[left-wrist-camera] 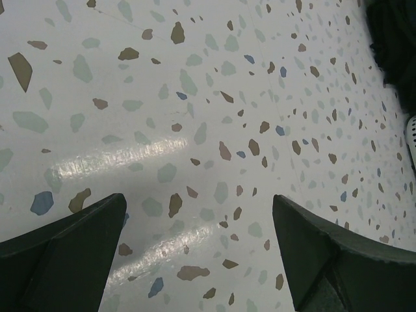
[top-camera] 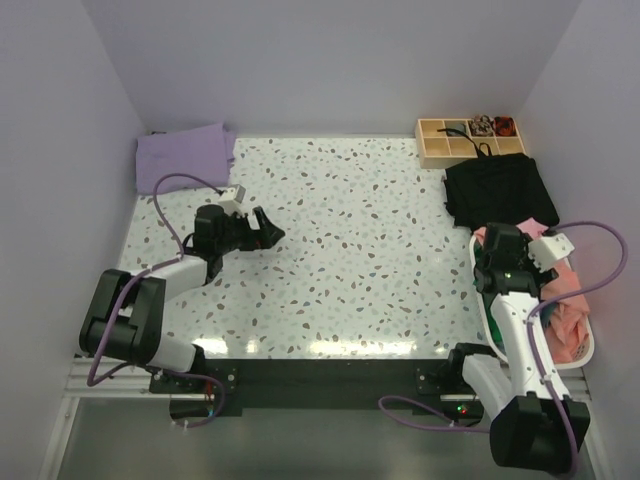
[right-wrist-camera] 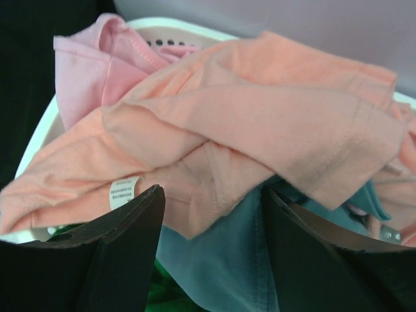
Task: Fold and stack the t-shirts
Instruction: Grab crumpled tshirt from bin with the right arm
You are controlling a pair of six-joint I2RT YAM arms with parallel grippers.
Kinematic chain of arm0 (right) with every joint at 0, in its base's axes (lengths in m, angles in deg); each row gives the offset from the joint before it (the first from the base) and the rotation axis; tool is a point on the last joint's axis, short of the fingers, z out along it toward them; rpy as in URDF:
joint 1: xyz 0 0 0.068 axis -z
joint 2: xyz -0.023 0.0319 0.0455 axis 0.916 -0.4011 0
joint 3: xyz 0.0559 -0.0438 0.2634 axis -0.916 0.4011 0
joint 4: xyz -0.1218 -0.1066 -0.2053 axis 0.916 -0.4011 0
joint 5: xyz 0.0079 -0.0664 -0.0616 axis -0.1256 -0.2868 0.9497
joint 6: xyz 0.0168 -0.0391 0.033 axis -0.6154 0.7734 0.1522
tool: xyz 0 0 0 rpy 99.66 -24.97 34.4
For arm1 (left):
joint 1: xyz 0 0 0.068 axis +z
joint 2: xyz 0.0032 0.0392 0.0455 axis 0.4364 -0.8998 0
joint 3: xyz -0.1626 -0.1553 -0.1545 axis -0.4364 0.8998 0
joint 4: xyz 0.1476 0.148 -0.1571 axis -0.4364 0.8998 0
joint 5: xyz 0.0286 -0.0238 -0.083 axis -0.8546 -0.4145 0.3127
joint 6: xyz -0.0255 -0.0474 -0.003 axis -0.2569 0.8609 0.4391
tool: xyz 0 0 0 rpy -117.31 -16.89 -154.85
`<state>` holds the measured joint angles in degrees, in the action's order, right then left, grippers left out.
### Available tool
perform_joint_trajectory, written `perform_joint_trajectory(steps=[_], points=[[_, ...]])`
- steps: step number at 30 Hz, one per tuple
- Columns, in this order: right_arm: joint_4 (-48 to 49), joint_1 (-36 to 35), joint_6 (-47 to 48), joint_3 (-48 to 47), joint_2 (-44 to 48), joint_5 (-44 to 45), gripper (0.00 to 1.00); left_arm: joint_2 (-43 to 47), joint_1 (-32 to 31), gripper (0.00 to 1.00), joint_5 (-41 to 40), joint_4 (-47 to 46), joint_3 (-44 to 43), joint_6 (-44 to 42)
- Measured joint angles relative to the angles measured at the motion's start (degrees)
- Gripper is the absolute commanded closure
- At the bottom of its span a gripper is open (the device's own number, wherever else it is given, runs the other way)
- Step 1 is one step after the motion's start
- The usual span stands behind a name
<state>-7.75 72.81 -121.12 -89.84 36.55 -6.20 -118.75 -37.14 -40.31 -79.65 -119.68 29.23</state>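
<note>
A folded lavender-purple t-shirt [top-camera: 185, 155] lies at the table's back left corner. My left gripper [top-camera: 268, 232] is open and empty, low over the bare speckled table [left-wrist-camera: 195, 97], right of that shirt. A white basket [top-camera: 590, 345] at the right edge holds crumpled salmon-pink t-shirts [right-wrist-camera: 260, 123], a lighter pink one [right-wrist-camera: 91, 71] and a slate-blue t-shirt [right-wrist-camera: 221, 260] beneath them. My right gripper [right-wrist-camera: 211, 211] is open just above this pile, its fingers on either side of a salmon fold and the blue cloth, gripping nothing.
A folded black garment [top-camera: 500, 190] lies at the back right beside the basket. A wooden compartment box [top-camera: 470, 140] with small items stands behind it. Grey walls enclose the table on three sides. A green cloth [right-wrist-camera: 162, 292] shows under the blue one.
</note>
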Motion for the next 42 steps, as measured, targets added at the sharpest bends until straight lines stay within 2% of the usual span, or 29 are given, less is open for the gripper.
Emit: perform_joint_trajectory(steps=[5, 12, 19, 21, 23, 24, 28, 34, 39, 42], points=[[-2.8, -0.1, -0.8, 1.0, 1.9, -5.6, 0.33, -0.7, 0.0, 0.00, 0.5, -0.7, 0.0, 0.2], [-5.9, -0.5, -0.5, 1.9, 14.4, -15.0, 0.33, -3.4, 0.0, 0.00, 2.0, -1.7, 0.0, 0.7], [-11.3, -0.5, -2.2, 0.2, 10.5, -16.2, 0.37, -4.4, 0.0, 0.00, 3.5, -3.2, 0.0, 2.2], [-12.1, -0.6, -2.8, 0.1, 8.8, -16.6, 0.44, -4.4, 0.0, 0.00, 3.7, -3.5, 0.0, 2.4], [-12.7, -1.2, -3.3, 0.1, 7.0, -16.7, 0.95, -4.4, 0.0, 0.00, 3.8, -3.5, 0.0, 2.7], [-13.0, -1.3, -3.1, 0.1, 6.4, -16.8, 1.00, -4.4, 0.0, 0.00, 3.8, -3.5, 0.0, 2.7], [-12.9, -2.0, -3.7, 0.1, 6.4, -17.2, 1.00, -4.4, 0.0, 0.00, 3.8, -3.5, -0.2, 2.7], [-11.1, -2.2, -0.5, -1.1, 14.2, -24.8, 1.00, -4.5, 0.0, 0.00, 4.0, -3.5, -0.6, 2.7], [-10.6, -2.2, 4.5, -12.3, 14.2, -35.1, 1.00, -5.1, 0.0, 0.00, 4.3, -3.5, -0.6, 2.7], [-9.2, -2.3, 7.4, -17.4, 13.9, -36.3, 1.00, -5.1, 0.0, 0.00, 4.5, -3.5, -0.8, 2.7]])
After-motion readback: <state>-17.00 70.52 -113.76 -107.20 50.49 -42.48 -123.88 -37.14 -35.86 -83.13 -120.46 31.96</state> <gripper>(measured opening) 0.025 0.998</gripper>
